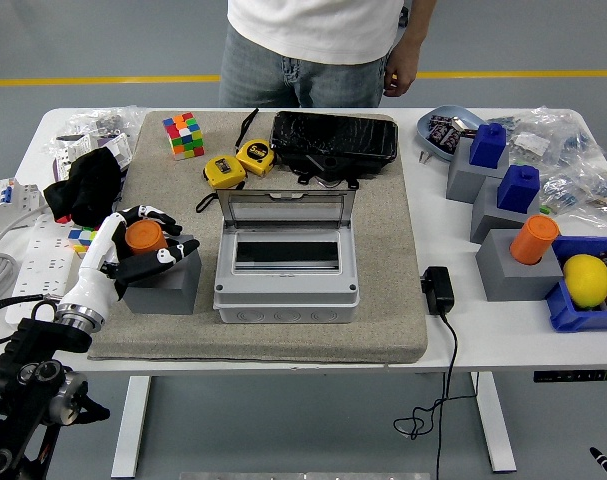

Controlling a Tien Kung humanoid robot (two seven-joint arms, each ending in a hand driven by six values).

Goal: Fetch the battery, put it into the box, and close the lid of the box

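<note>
An orange cylindrical battery (141, 235) stands upright in a grey block (171, 285) at the mat's left side. My left hand (149, 244) is wrapped around it, its white back on the left and black fingers curled across the front and back. The grey box (286, 290) sits mid-mat just right of the block, its clear lid (286, 207) standing up at the back and the inside showing. Only a black tip of my right arm (601, 462) shows at the bottom right corner.
Behind the box lie two yellow tape measures (224, 170), a colour cube (184, 135) and a black pouch (335, 138). On the right are grey blocks with a second orange battery (533, 238) and blue ones (518, 186), a lemon (586, 279) and a black charger (437, 289). A person (313, 40) stands at the far side.
</note>
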